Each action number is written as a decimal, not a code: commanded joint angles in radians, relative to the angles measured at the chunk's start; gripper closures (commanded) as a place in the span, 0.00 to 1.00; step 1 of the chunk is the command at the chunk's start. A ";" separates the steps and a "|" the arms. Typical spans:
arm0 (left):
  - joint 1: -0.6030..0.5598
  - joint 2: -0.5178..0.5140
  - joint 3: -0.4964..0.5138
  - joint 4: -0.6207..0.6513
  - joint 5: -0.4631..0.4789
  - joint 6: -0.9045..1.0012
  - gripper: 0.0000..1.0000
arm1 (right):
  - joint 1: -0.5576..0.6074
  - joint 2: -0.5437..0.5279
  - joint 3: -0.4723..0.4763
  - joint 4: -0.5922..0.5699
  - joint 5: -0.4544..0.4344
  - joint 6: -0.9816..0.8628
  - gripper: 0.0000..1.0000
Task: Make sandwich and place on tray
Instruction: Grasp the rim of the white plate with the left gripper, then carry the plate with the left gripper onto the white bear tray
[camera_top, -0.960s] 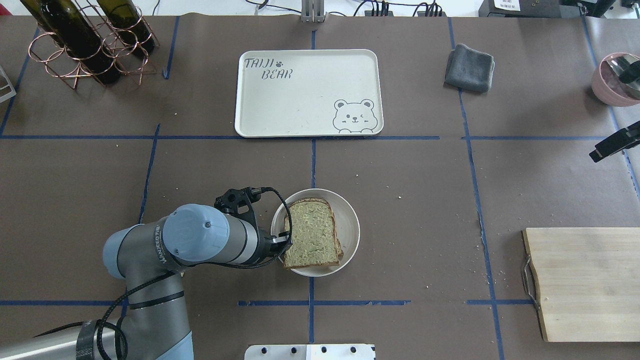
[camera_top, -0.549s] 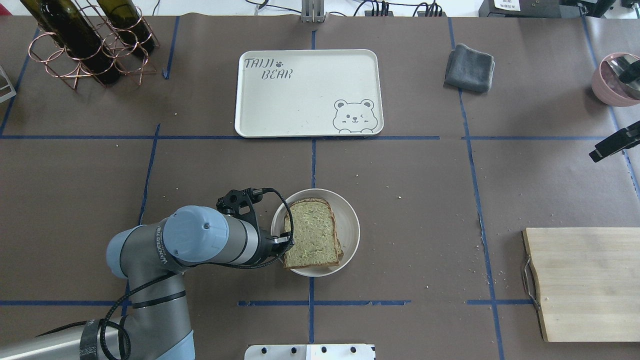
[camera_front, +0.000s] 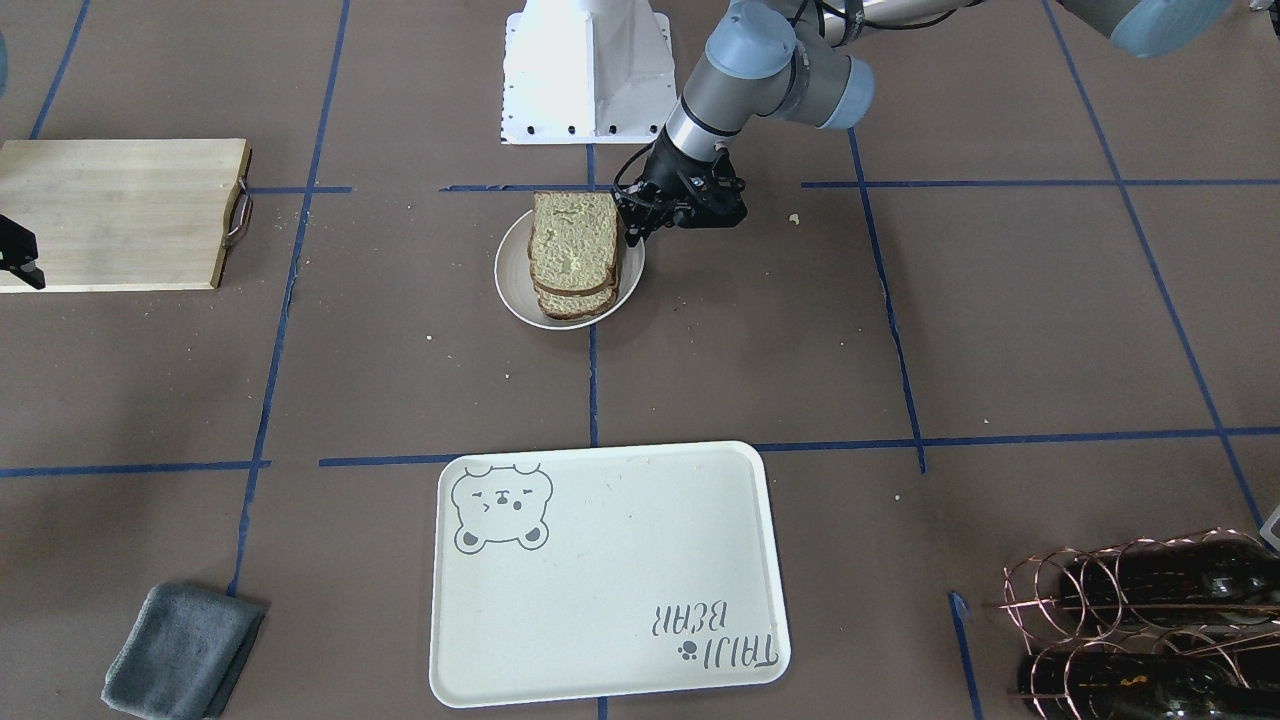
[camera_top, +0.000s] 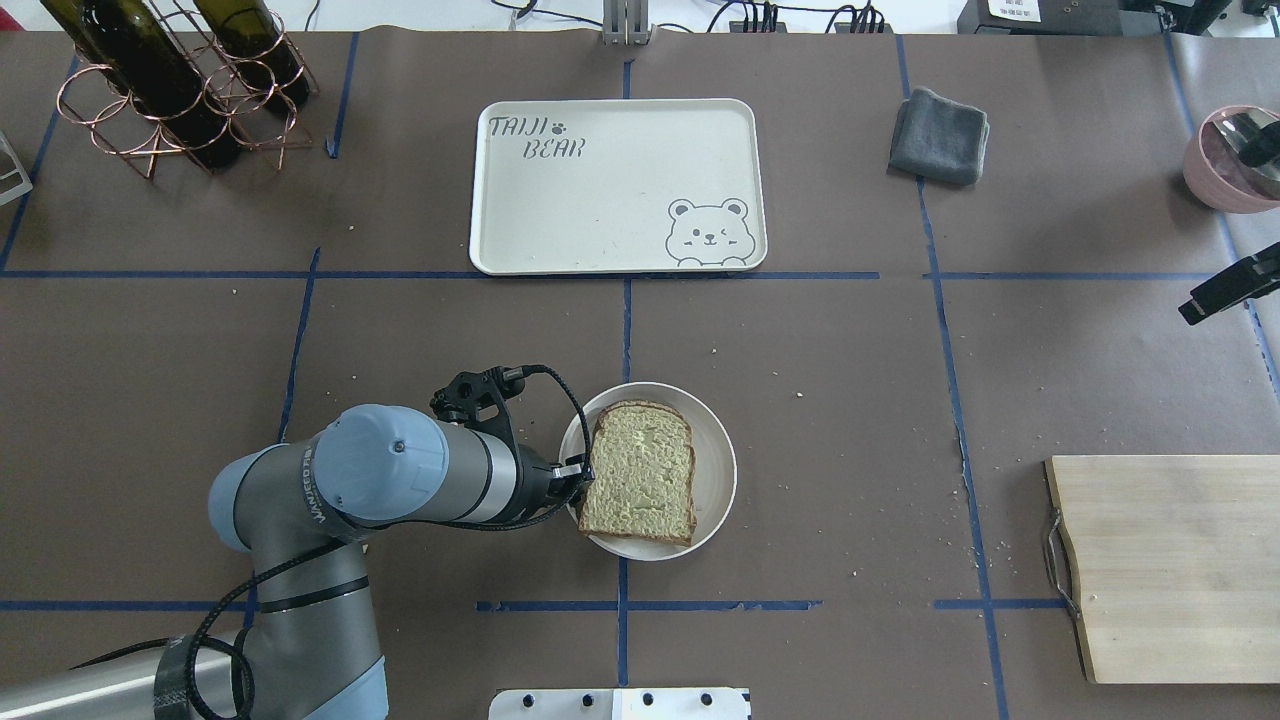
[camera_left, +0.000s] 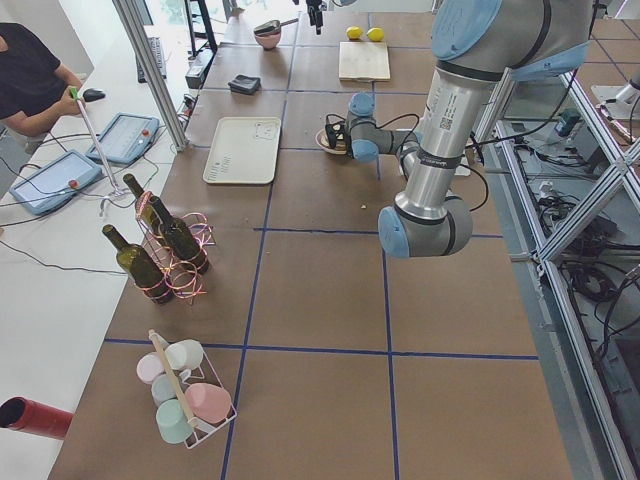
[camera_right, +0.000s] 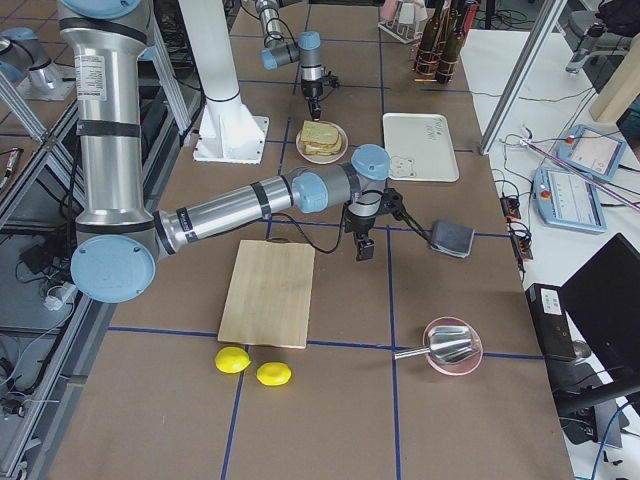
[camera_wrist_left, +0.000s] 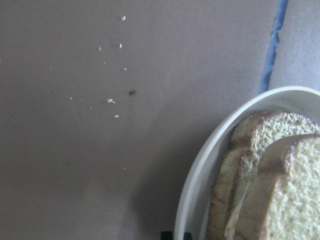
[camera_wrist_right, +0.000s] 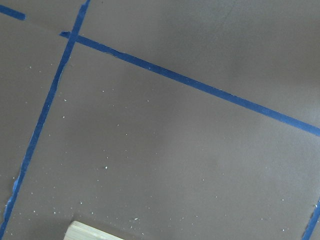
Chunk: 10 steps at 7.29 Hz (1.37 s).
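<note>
The sandwich (camera_top: 640, 487), two bread slices stacked, lies on a small round white plate (camera_top: 715, 470) near the table's front centre. It also shows in the front view (camera_front: 572, 250) and the left wrist view (camera_wrist_left: 280, 175), where a thin pale edge shows between the slices; no egg is plainly visible. My left gripper (camera_top: 580, 470) is shut on the plate's left rim (camera_wrist_left: 200, 185). The cream bear tray (camera_top: 600, 200) lies empty at the far centre. My right gripper (camera_top: 1190, 312) hovers at the right edge, over bare table; it is open.
A wooden board with a metal handle (camera_top: 1170, 565) lies front right. A grey cloth (camera_top: 940, 135) lies far right of the tray. A copper bottle rack (camera_top: 170, 90) stands far left. A pink bowl (camera_top: 1235, 160) holding a metal utensil sits at the far right edge.
The plate with the sandwich has shifted a little to the right, with my left gripper at its rim. The right gripper has not moved.
</note>
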 joint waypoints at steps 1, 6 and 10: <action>-0.100 -0.037 0.002 -0.017 -0.002 -0.138 1.00 | 0.000 -0.004 0.003 0.001 0.000 0.000 0.00; -0.331 -0.305 0.487 -0.101 -0.075 -0.254 1.00 | 0.000 -0.032 0.009 0.003 0.006 0.000 0.00; -0.343 -0.393 0.701 -0.264 -0.094 -0.243 1.00 | 0.000 -0.046 0.023 0.003 0.008 0.005 0.00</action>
